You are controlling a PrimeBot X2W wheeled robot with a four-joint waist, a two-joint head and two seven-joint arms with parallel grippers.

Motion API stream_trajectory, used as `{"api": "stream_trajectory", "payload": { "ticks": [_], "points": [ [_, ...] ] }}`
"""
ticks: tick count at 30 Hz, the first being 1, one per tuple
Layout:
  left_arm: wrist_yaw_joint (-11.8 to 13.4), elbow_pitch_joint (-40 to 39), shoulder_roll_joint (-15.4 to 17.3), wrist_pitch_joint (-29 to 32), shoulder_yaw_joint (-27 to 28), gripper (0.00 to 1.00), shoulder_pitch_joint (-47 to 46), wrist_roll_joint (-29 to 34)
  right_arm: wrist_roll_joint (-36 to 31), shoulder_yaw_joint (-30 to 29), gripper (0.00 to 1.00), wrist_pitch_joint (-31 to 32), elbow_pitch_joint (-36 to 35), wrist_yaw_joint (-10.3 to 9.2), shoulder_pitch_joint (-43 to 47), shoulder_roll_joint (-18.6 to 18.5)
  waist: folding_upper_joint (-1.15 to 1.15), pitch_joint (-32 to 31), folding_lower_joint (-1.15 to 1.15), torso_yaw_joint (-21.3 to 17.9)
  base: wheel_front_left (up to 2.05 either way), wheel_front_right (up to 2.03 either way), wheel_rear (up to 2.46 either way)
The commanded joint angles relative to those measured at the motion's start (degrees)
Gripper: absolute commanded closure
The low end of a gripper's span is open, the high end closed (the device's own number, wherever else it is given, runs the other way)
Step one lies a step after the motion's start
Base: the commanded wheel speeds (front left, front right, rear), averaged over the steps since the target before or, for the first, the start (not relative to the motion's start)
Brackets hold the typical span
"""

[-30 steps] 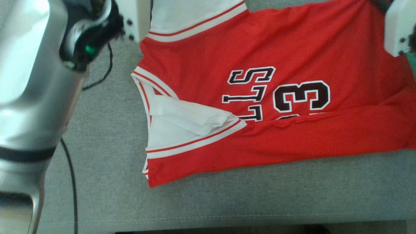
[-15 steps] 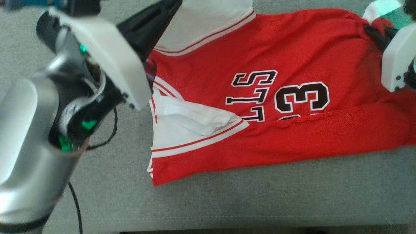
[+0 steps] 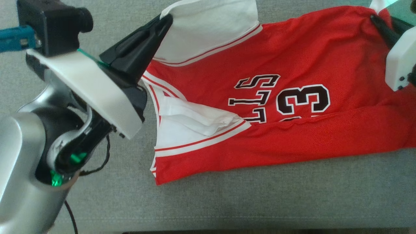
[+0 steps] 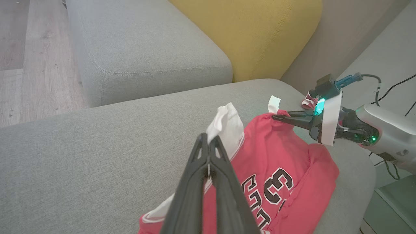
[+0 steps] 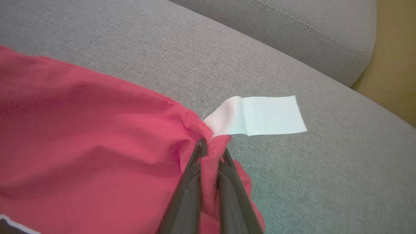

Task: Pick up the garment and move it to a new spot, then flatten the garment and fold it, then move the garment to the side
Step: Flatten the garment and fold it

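Red jersey [image 3: 292, 58] on grey woven sofa [image 3: 260, 201]. Left gripper [image 3: 167, 19] pinches its white sleeve [image 3: 208, 26], right gripper [image 3: 373, 18] its red edge [image 5: 182, 126].

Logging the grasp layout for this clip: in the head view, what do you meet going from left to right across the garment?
Across the red jersey: left gripper → white sleeve → black lettering → number 3 → right gripper.

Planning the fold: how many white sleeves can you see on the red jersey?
2. One white fabric sleeve is at the top of the head view, pinched by the left gripper; the other lies crumpled on the front of the red basketball jersey.
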Motion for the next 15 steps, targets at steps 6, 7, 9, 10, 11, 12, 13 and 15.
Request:
{"api": "stream_trajectory", "payload": {
  "ticks": [6, 7, 9, 10, 11, 12, 13, 15],
  "points": [
    [0.8, -4.9, 2.6, -1.1, 3.4, 1.0, 2.3, -0.3, -1.5, -1.4, 1.0, -2.3, -1.8, -0.04, 3.9, -0.9, 0.0, -1.1, 0.0, -0.3, 0.0, 0.0, 0.0],
    [1.0, -5.4, 2.7, -1.3, 3.5, 1.0, 3.0, -0.3, -1.8, -1.7, 1.0, -2.8, -2.0, -0.04, 4.3, -0.9, 0.0, -1.2, 0.0, -0.4, 0.0, 0.0, 0.0],
    [1.6, -6.5, 2.7, -1.8, 3.8, 1.0, 4.6, -0.5, -2.3, -2.1, 1.0, -3.7, -2.2, -0.04, 5.2, -0.8, 0.0, -1.6, 0.0, -0.5, 0.0, 0.0, 0.0],
    [1.8, -7.1, 2.7, -2.1, 3.9, 1.0, 5.5, -0.6, -2.5, -2.3, 1.0, -4.1, -2.3, -0.04, 5.8, -0.9, 0.0, -1.7, 0.0, -0.5, 0.0, 0.0, 0.0],
    [2.0, -7.6, 2.8, -2.3, 4.0, 1.0, 6.3, -0.6, -2.7, -2.8, 1.0, -4.6, -2.4, -0.04, 6.3, -0.9, 0.0, -1.8, 0.0, -0.5, 0.0, 0.0, 0.0],
    [2.3, -8.1, 2.9, -2.5, 4.1, 1.0, 7.2, -0.6, -3.0, -3.1, 1.0, -4.9, -2.5, -0.04, 6.8, -0.9, 0.0, -1.9, 0.0, -0.6, 0.0, 0.0, 0.0],
    [2.5, -8.5, 2.9, -2.8, 4.1, 1.0, 8.0, -0.6, -3.4, -3.3, 1.0, -5.3, -2.6, -0.04, 7.3, -1.0, 0.0, -2.0, 0.0, -0.6, 0.0, 0.0, 0.0],
    [2.9, -9.3, 2.9, -3.2, 4.2, 1.0, 9.7, -0.7, -4.0, -3.9, 1.0, -6.1, -2.9, -0.04, 8.1, -1.0, 0.0, -2.3, 0.0, -0.6, 0.0, 0.0, 0.0]
  ]
}}
